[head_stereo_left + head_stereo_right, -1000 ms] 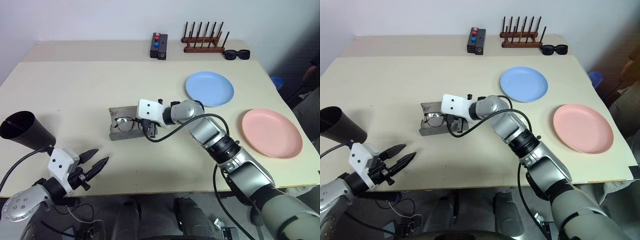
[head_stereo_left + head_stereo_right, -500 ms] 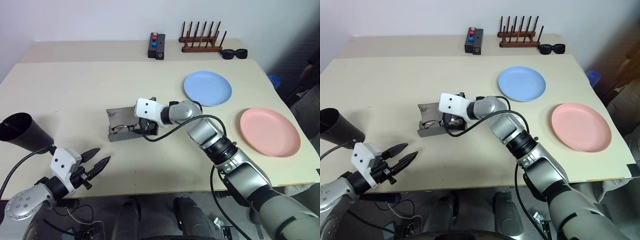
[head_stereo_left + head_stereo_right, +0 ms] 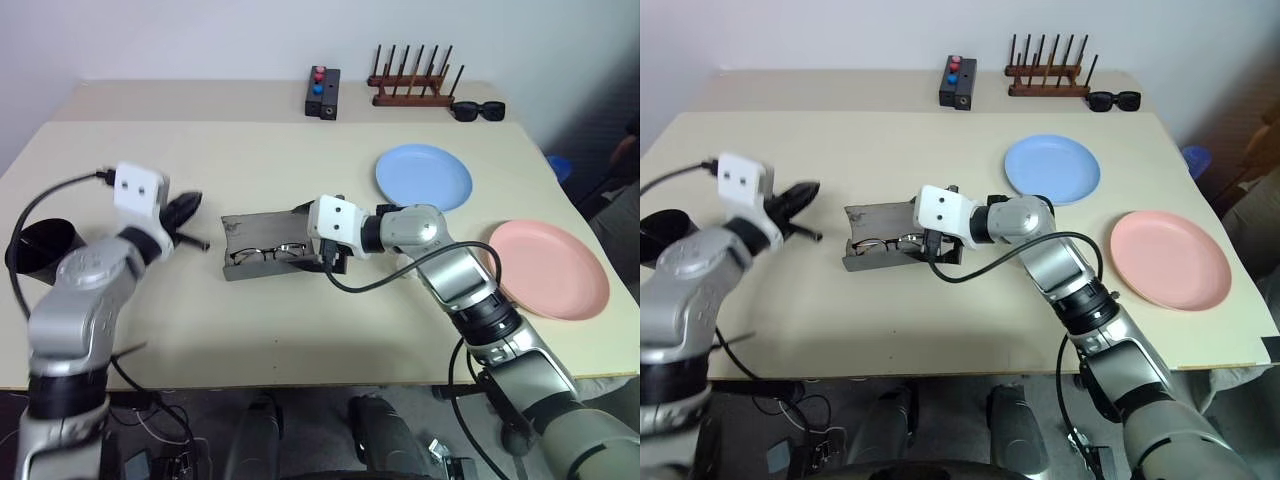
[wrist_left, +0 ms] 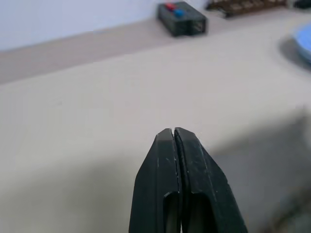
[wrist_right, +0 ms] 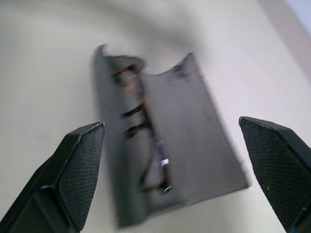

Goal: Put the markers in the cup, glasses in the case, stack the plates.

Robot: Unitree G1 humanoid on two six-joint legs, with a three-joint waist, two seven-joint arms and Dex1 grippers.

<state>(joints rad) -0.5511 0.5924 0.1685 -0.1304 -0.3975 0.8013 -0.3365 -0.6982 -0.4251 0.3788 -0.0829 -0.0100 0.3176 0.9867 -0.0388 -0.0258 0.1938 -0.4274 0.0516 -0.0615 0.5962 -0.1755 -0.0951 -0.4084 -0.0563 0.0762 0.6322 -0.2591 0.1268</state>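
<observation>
- Left tool (image 3: 188, 206) raised above the desk (image 3: 300, 320) on the robot's left, fingers pressed together, nothing between them; left wrist view shows the two black fingers (image 4: 167, 174) tip to tip with no gap.
- Right tool (image 3: 322, 262) sits at the right end of the case (image 3: 262, 244), fingers spread wide, holding nothing; in the right wrist view the two pads (image 5: 80, 162) stand far apart with the case between them.
- Case is grey, lying open near the middle of the desk, flap up toward the far side.
- Glasses (image 3: 268, 254) lie inside the open case, along its front trough, thin dark frame, lenses clear; blurred in the right wrist view (image 5: 146, 145) but still in the case.
- Cup (image 3: 40, 246) is black, at the desk's left edge, partly behind the left arm; rim faces up, can't tell if tilted.
- Thin dark stick-like thing (image 3: 190, 241) just under the left tool, between cup and case; can't tell what it is.
- Blue plate (image 3: 424, 178) on the right, beyond the right arm's elbow; pink plate (image 3: 549, 268) nearer the right edge, well apart from the blue one, not stacked.
- Black box (image 3: 322, 92) with red and blue buttons at the far side, wooden rack (image 3: 412, 84) beside it, black sunglasses (image 3: 477, 110) just right of the rack.
</observation>
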